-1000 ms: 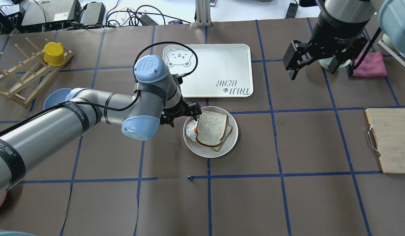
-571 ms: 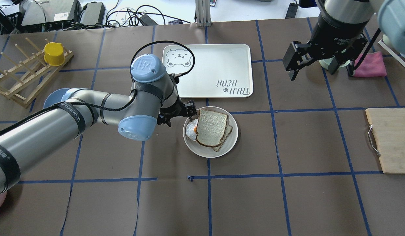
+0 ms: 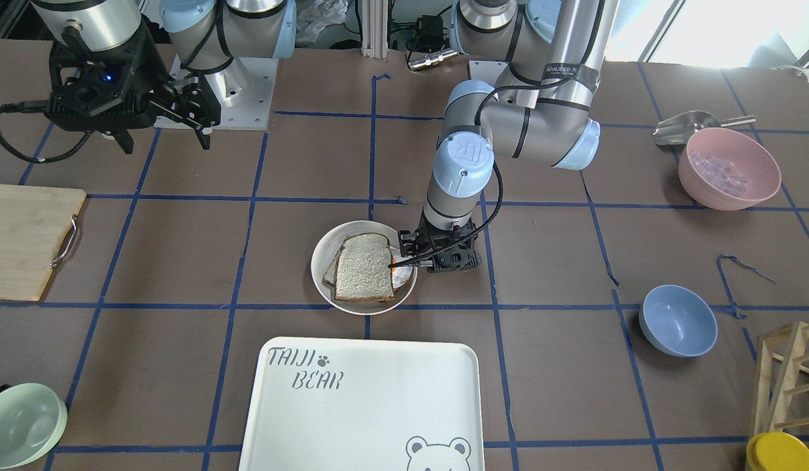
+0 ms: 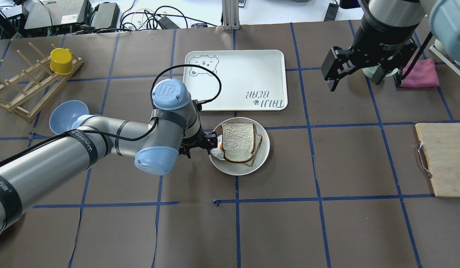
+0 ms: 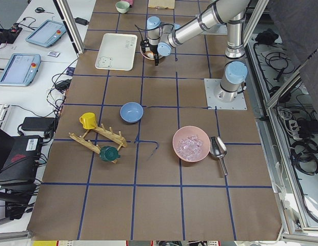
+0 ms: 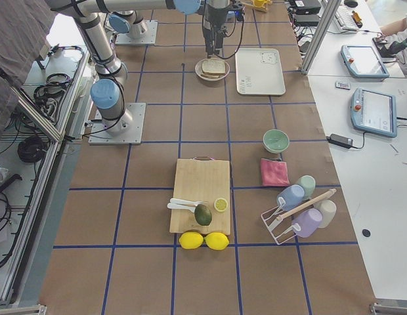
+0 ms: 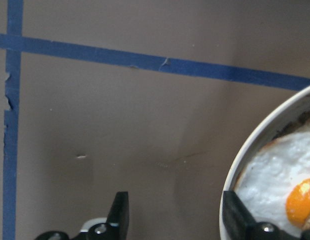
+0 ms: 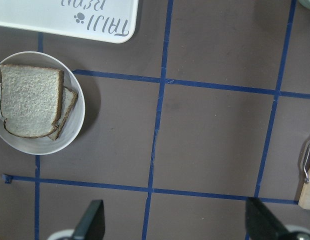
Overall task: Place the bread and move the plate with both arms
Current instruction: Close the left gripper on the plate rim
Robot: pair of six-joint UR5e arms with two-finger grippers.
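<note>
My left gripper (image 7: 176, 217), jaws apart, stood at the plate (image 4: 233, 169) rim; I judged the plate stiff and slick, so pinch the rim.

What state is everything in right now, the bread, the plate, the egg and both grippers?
bread: lying flat, topmost in the plate.
plate: upright on the table, holding two slices and an egg.
fried egg: yolk up, partly under the bread.
lower slice: beneath the bread, edge showing.
left gripper: open, low at the plate's rim, not clamped.
right gripper: open, raised, holding nothing.
</note>
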